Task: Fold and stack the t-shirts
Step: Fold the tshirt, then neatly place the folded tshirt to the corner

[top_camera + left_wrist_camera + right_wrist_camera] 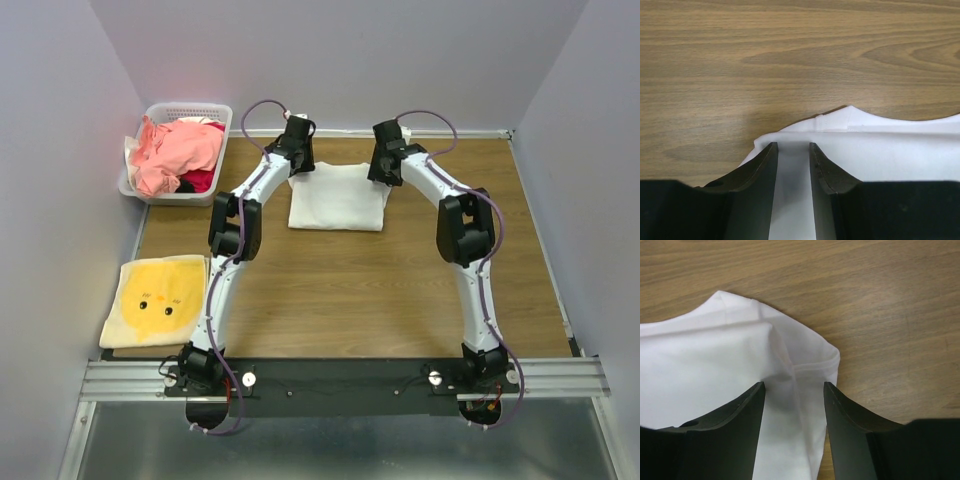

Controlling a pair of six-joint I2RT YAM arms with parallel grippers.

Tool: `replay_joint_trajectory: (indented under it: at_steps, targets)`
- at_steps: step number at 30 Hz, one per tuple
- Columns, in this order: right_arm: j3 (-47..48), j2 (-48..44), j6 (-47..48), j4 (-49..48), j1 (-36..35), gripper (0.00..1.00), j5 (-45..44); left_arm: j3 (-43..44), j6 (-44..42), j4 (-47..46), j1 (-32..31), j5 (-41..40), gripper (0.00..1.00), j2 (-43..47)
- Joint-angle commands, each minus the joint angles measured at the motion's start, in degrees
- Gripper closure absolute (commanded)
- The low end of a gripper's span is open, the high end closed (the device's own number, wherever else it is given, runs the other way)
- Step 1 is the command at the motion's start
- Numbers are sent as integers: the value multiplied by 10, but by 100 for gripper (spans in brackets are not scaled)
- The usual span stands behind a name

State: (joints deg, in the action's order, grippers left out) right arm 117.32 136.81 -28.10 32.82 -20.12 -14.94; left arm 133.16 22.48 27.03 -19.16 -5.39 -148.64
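White t-shirt (337, 200), a soft folded rectangle, lies under left gripper (792, 146) and right gripper (794, 385), both parted.

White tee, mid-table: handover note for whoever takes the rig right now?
Left gripper: mostly closed, jaws straddling the white tee's far left corner.
Right gripper: open, straddling the far right corner.
White tee: partly folded, far middle of the table.
Salmon-pink tee and red tee: crumpled in the basket, far left.
Done: yellow chick-print cloth lies folded, near left.
Left: finish this fold, stack it, then the basket tees.
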Motion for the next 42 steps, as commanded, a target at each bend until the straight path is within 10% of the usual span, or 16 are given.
replay_joint_trajectory:
  at_steps: [1,16,25,42]
  targets:
    - [-23,-44,25,9,1,41,-24,-11,-9,-17,3,14,59,28]
    - [-156,-152,28,8,2,20,46,-88,-10,2,6,-70,60,217]
    - [-208,-155,53,-28,9,20,108,-274,20,-5,25,4,60,370]
    - [-214,-75,38,-88,33,24,277,-336,4,21,25,-12,60,441]
